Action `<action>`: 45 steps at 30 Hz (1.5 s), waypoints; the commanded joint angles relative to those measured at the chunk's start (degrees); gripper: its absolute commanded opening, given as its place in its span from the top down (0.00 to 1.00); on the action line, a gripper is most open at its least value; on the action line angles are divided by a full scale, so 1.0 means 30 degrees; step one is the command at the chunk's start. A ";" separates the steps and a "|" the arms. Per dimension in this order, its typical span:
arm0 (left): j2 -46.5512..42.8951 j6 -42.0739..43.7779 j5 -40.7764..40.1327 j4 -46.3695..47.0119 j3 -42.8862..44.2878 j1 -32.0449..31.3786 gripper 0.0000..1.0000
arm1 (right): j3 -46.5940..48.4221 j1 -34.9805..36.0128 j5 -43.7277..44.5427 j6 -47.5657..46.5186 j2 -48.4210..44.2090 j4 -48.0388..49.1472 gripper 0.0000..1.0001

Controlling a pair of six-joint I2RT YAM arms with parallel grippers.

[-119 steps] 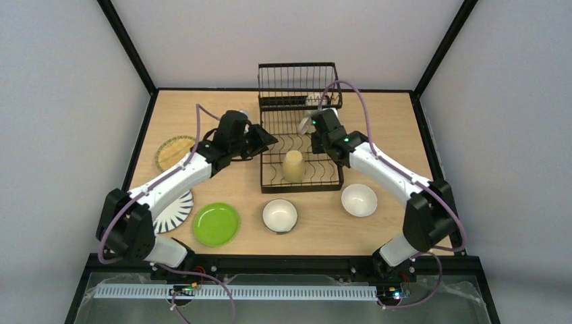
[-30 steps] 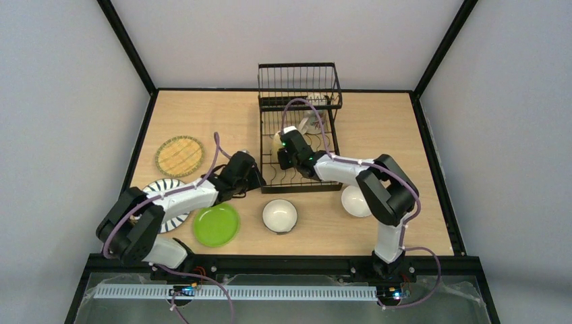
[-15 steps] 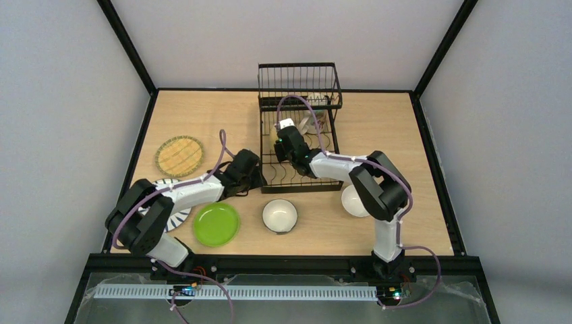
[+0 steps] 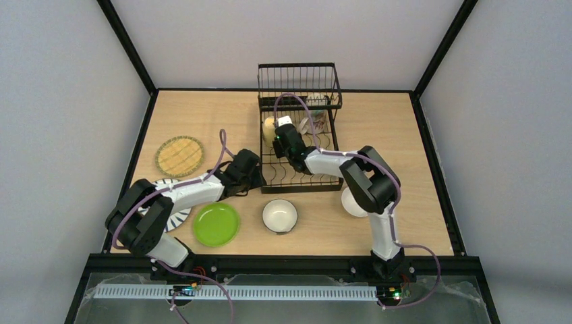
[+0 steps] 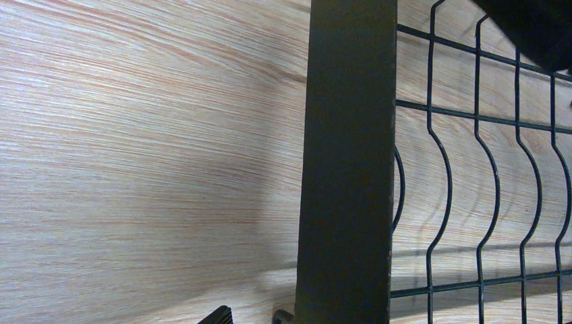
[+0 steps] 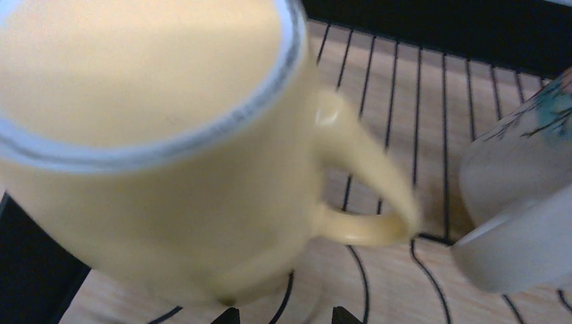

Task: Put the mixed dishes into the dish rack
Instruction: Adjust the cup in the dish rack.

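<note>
The black wire dish rack (image 4: 301, 155) stands at the back middle of the table. A pale yellow mug (image 4: 270, 128) sits bottom up at the rack's left side, and it fills the right wrist view (image 6: 168, 169). My right gripper (image 4: 278, 137) (image 6: 287, 315) is open just short of the mug, with nothing between its fingertips. My left gripper (image 4: 254, 177) is open low at the rack's front left corner, and one fingertip (image 5: 216, 315) shows beside the rack's black frame bar (image 5: 347, 162). On the table lie a tan woven plate (image 4: 179, 155), a striped plate (image 4: 162, 187), a lime green plate (image 4: 216, 224) and two bowls (image 4: 279, 215) (image 4: 351, 202).
A white patterned cup (image 4: 314, 121) (image 6: 519, 196) lies in the rack to the right of the mug. The rack's tall basket section (image 4: 299, 82) rises at its far end. Black enclosure posts run along the table's edges. My right arm partly covers the right bowl.
The mug has gone from the rack's front middle to its back left, with my right gripper following it. My left gripper dropped from beside the rack to its front left corner.
</note>
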 commanded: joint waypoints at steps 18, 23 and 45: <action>-0.0231 0.0120 -0.0562 -0.2011 -0.0355 -0.0022 0.01 | 0.2830 -0.0817 0.1186 -0.1094 0.1939 0.2280 0.22; -0.0528 0.0000 -0.0442 -0.1996 -0.0783 0.0162 0.01 | 0.3216 -0.0876 0.1313 -0.1004 0.2268 0.2311 0.22; -0.1210 -0.0383 -0.0485 -0.2205 -0.1108 0.1008 0.01 | 0.3318 -0.0876 0.1654 -0.0483 0.2293 0.1913 0.22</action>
